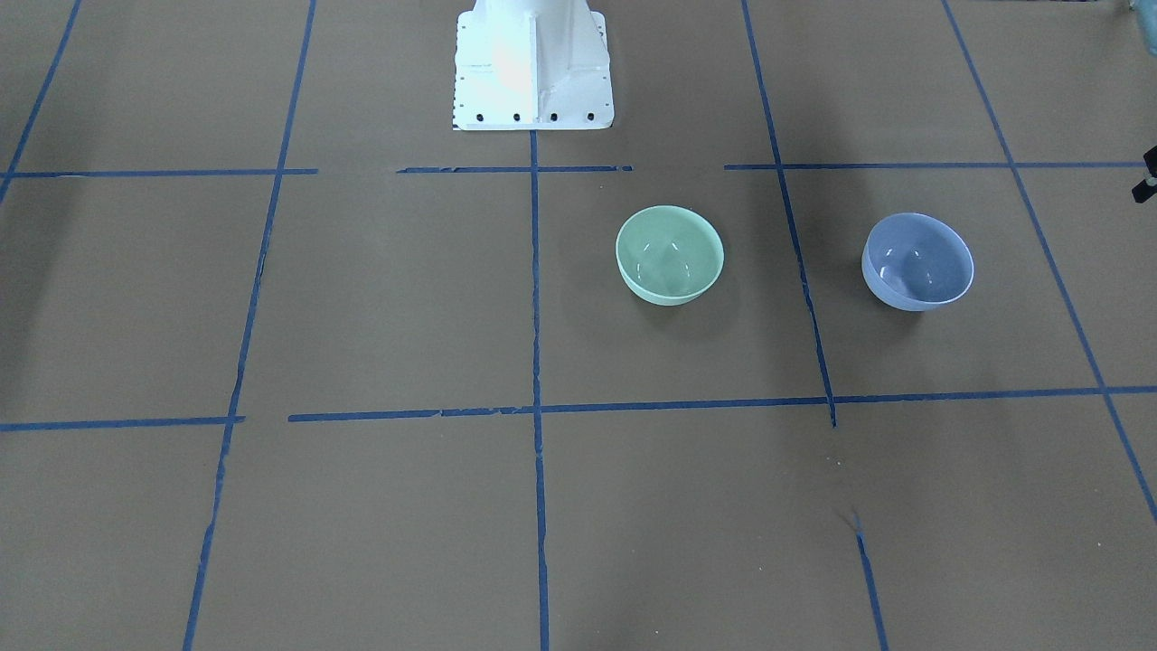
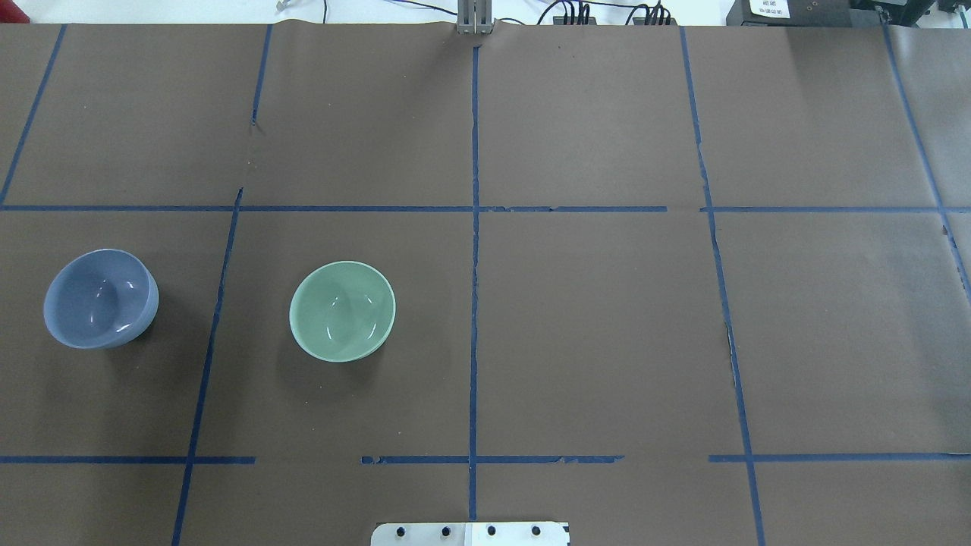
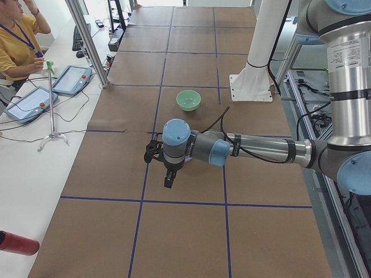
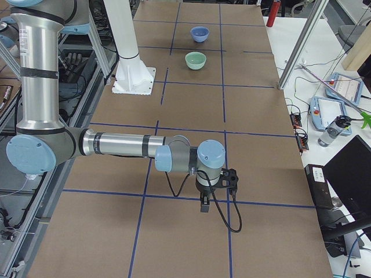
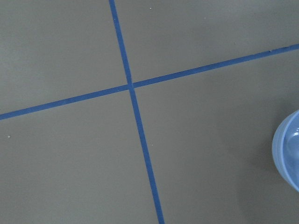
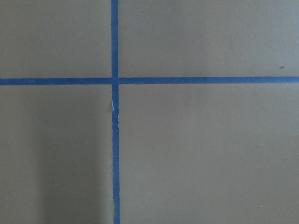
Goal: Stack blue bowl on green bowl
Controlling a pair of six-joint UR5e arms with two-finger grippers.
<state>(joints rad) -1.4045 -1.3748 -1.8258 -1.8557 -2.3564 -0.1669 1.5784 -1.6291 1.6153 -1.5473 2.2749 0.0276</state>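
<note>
The blue bowl [image 1: 917, 262] stands upright on the brown table, at the far left of the overhead view [image 2: 101, 298]. The green bowl [image 1: 669, 254] stands upright and apart from it, nearer the table's middle [image 2: 342, 311]. Both bowls are empty. My left gripper [image 3: 168, 182] shows only in the exterior left view, hanging fingers-down over the table short of the green bowl [image 3: 188, 99]; it is open. Its wrist view catches the blue bowl's rim [image 5: 287, 149] at the right edge. My right gripper [image 4: 204, 206] hangs far from both bowls [image 4: 200, 33]; it is open.
The white robot base [image 1: 533, 72] stands at the table's robot-side edge. Blue tape lines divide the brown table [image 2: 607, 318] into squares. An operator [image 3: 17, 35], tablets [image 3: 72, 78] and a thin stand [image 3: 52, 116] are on the side bench. A red bottle [image 3: 17, 243] lies there too.
</note>
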